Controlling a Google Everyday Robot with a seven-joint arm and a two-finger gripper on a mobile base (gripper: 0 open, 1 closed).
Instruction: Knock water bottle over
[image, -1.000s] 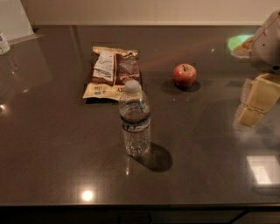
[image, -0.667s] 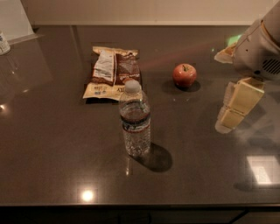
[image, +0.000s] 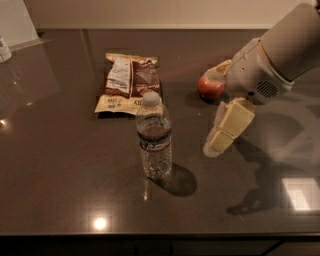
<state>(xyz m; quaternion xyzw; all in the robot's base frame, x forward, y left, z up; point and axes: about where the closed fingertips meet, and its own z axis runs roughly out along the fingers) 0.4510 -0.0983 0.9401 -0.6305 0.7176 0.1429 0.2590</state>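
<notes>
The water bottle (image: 154, 136) stands upright near the middle of the dark countertop (image: 60, 150). It is clear and ribbed, with a white cap and a dark label band edged in red. My gripper (image: 216, 142) hangs from the white arm at the right, its cream fingers pointing down and left. It is to the right of the bottle, about level with the label, with a gap between them. It holds nothing.
A red apple (image: 210, 86) sits behind the gripper, partly covered by the arm. A flat snack bag (image: 129, 83) lies behind the bottle. A white container (image: 5, 49) stands at the far left edge. The counter's front edge runs along the bottom.
The arm has come in from the right edge and moved left toward the bottle, now covering part of the apple. The bottle has not moved.
</notes>
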